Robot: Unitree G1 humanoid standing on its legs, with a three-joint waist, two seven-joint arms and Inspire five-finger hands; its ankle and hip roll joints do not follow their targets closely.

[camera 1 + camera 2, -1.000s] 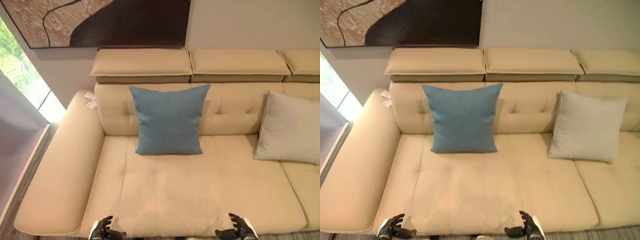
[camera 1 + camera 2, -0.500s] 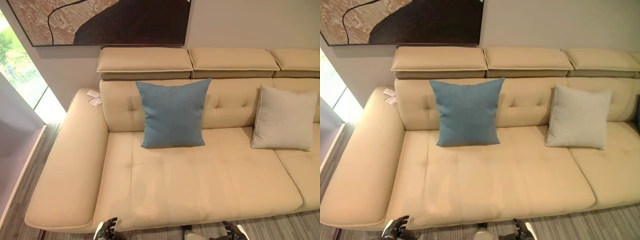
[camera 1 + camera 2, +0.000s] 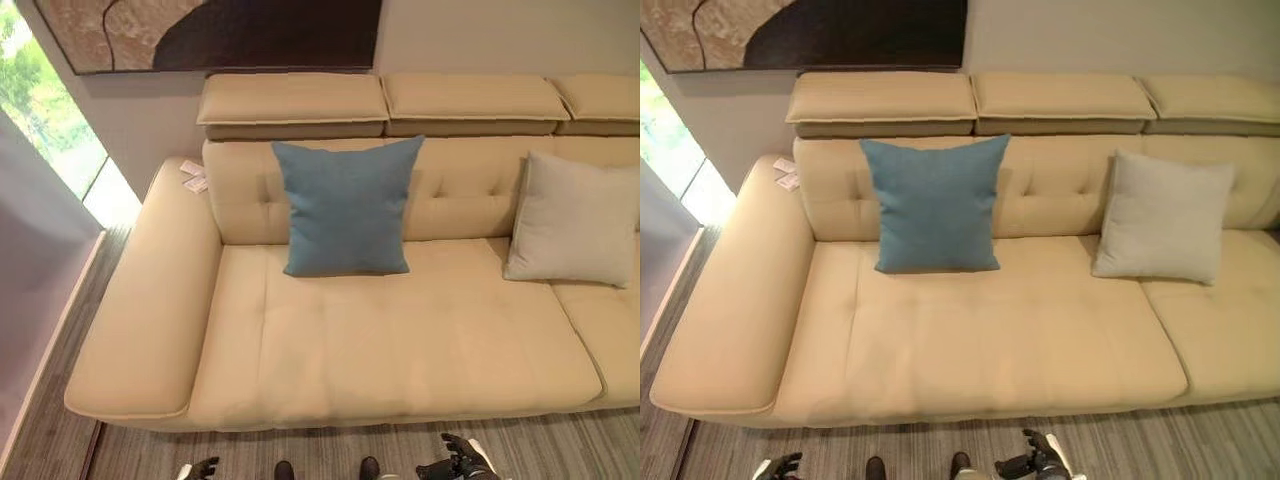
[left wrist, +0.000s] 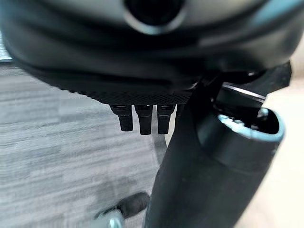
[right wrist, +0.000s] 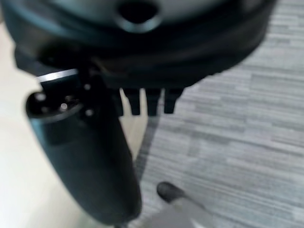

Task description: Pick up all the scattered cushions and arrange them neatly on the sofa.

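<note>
A blue cushion (image 3: 347,207) stands upright against the backrest of the beige sofa (image 3: 400,340), left of its middle. A light grey cushion (image 3: 572,220) leans on the backrest further right. Both hands hang low over the floor in front of the sofa, apart from the cushions. My left hand (image 3: 203,467) is at the lower left and my right hand (image 3: 455,460) at the lower right. In the wrist views the left hand (image 4: 142,61) and the right hand (image 5: 137,57) have relaxed fingers and hold nothing.
A wide armrest (image 3: 145,300) closes the sofa's left end, with small paper tags (image 3: 192,176) on top. A window (image 3: 50,120) lies further left and a large picture (image 3: 220,30) hangs above. Grey striped floor (image 3: 300,450) runs along the sofa's front.
The whole picture has shifted: the camera has drawn back from the sofa, so a strip of floor shows before it. Both hands sit lower in the view. The cushions have not moved.
</note>
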